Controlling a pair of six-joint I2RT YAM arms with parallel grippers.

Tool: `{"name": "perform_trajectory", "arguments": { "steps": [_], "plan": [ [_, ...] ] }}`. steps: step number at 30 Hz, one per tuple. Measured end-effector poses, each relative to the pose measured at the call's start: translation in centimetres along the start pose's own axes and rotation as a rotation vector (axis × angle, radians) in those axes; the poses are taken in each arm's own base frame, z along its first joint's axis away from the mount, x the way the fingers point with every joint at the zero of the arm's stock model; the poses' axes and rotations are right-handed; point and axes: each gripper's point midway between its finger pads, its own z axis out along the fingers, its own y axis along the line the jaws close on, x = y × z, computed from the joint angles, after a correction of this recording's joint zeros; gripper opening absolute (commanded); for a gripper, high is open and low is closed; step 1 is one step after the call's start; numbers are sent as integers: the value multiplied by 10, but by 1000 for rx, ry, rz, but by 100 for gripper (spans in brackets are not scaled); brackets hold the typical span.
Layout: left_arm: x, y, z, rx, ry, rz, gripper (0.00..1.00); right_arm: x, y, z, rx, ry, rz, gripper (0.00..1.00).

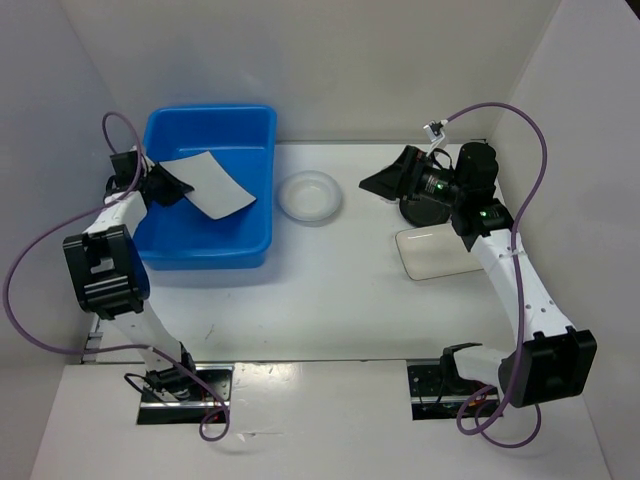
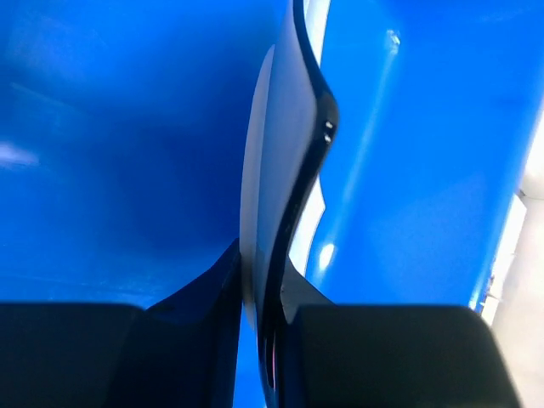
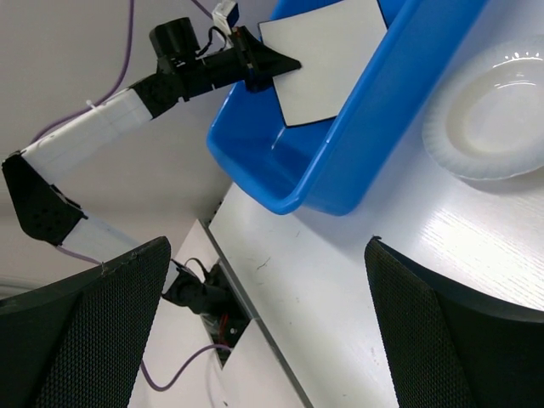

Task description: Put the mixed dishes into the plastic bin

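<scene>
Nearest, on the right, the small white tray lies on the worktop. The right jaws hang just beyond it, spread wide and empty, probably waiting their turn. Further back the round dish sits beside the blue bin. The left jaws pinch the big flat plate by its edge, tilted over the bin, seemingly ready to set it inside.

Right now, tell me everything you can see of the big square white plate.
The plate is flat, squarish and white with a thin dark edge, and looks rigid and thin. The left hand pinches one edge and holds it tilted over the open blue bin. Nothing else appears to touch it.
</scene>
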Motion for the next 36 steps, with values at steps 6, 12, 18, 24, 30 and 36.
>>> {"name": "perform_trajectory", "arguments": {
  "steps": [6, 12, 18, 24, 30, 36],
  "plan": [
    [9, 10, 24, 40, 31, -66, 0, 0, -1, 0, 3, -1, 0, 100],
    [19, 24, 43, 42, 55, -131, 11, -1, -3, 1, 10, -6, -2, 100],
    [20, 36, 47, -5, 18, -141, 43, 0, -5, 1, 17, -7, 2, 100],
    [20, 65, 49, -136, -31, -81, 49, 0, -6, 1, 21, -9, 3, 100],
    [21, 73, 49, -179, -36, -53, 52, 3, -10, 2, 30, -4, 12, 100],
    [16, 73, 51, -224, -11, -46, 61, 3, -10, 2, 31, -5, 12, 100]
  ]
}}
